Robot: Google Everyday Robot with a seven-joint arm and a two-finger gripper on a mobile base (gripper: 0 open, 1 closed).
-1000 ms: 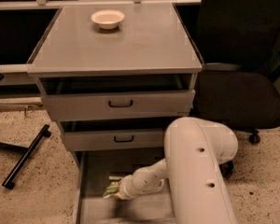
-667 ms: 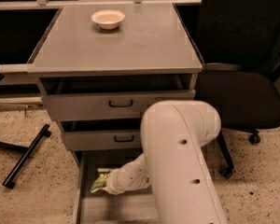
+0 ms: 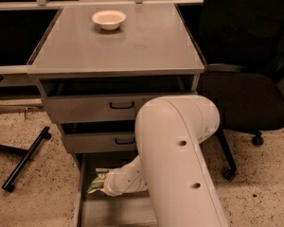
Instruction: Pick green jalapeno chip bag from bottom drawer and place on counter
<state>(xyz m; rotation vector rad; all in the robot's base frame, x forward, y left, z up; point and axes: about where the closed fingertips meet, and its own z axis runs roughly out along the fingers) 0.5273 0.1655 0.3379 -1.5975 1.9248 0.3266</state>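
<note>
Camera view: arm hides much of the drawer. Its gripper reaches low to the bag and grasps it.

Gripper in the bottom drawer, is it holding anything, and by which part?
Yes: the gripper holds the green jalapeno chip bag at one end in the bottom drawer.

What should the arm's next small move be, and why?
Probably a short lift straight up. The gripper is at the bag, low in the open bottom drawer, and the counter is well above. Raising first should clear the drawer walls. The bag is gripped, but check it rises.
</note>
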